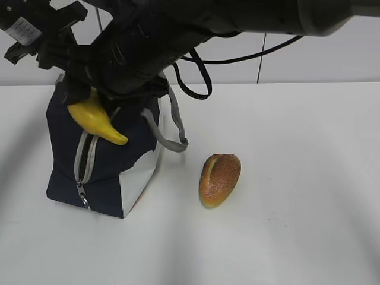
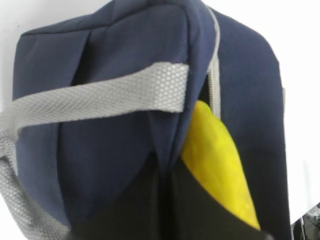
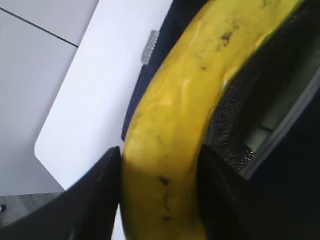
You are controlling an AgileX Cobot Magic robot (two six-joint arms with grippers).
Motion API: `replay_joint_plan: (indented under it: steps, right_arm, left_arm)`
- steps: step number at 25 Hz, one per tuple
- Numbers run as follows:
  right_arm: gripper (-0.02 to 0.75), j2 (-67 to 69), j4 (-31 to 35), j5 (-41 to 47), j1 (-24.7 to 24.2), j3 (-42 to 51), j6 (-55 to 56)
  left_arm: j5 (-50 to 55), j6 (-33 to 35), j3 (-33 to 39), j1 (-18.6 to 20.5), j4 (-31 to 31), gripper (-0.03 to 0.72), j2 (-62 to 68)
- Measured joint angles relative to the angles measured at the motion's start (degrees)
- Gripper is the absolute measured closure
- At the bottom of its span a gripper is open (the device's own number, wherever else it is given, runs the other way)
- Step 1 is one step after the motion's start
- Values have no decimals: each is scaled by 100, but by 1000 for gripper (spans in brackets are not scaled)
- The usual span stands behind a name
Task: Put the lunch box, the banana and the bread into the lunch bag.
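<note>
Banana (image 1: pixel 98 122) pinched in right jaws, hanging at bag (image 1: pixel 104 172) mouth, not yet inside. Bread (image 1: pixel 219 179) on counter (image 1: pixel 297 208) beside bag, still to pack. Lunch box unseen; left jaws shut.

Bare robot test bench in a lab-like room

A plain white tabletop (image 1: pixel 285 237) meets a pale grey panelled wall (image 1: pixel 320 59) with a thin dark seam; a black looped cable (image 1: pixel 199 71) hangs from dark robot arms, and nothing homely shows.
</note>
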Motion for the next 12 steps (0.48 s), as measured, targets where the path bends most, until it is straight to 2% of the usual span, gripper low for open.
replay_joint_plan:
  steps: [7, 12]
  right_arm:
    - [376, 27, -682, 44, -252, 0, 498]
    - [242, 188, -742, 1, -322, 0, 531]
  left_arm:
    - [0, 0, 0, 0, 1, 691, 0]
    - [7, 0, 0, 0, -10, 691, 0]
